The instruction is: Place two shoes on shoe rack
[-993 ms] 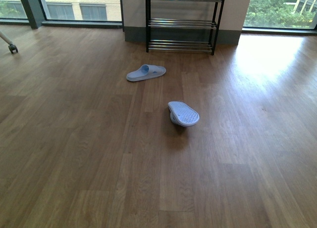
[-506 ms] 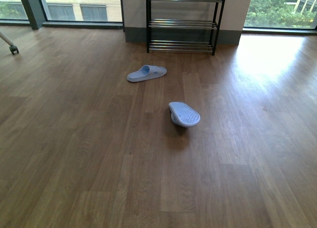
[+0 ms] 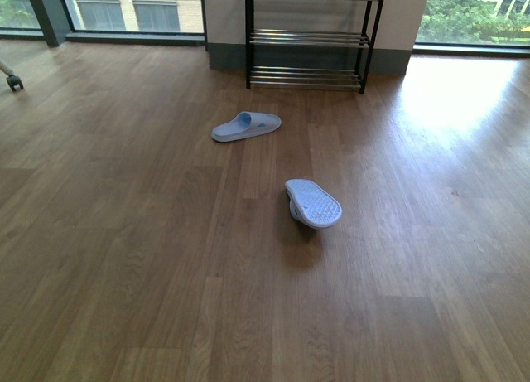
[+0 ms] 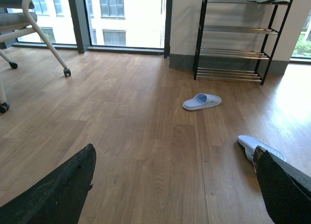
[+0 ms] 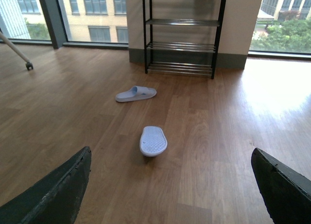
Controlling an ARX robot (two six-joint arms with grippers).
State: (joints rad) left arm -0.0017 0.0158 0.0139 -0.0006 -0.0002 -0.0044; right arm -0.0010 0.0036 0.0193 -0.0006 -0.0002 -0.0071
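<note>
Lying well ahead of L fingers (image 4: 58, 195) & R fingers (image 5: 53, 190), both spread: upright slide (image 3: 246, 125), sole-up slide (image 3: 314, 202).

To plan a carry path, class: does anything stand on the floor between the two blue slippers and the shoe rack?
Nothing visible does. Bare wood floor runs from the near slipper, lying sole up, and the far slipper to the shoe rack. The far slipper lies left of the near one's straight path.
</note>
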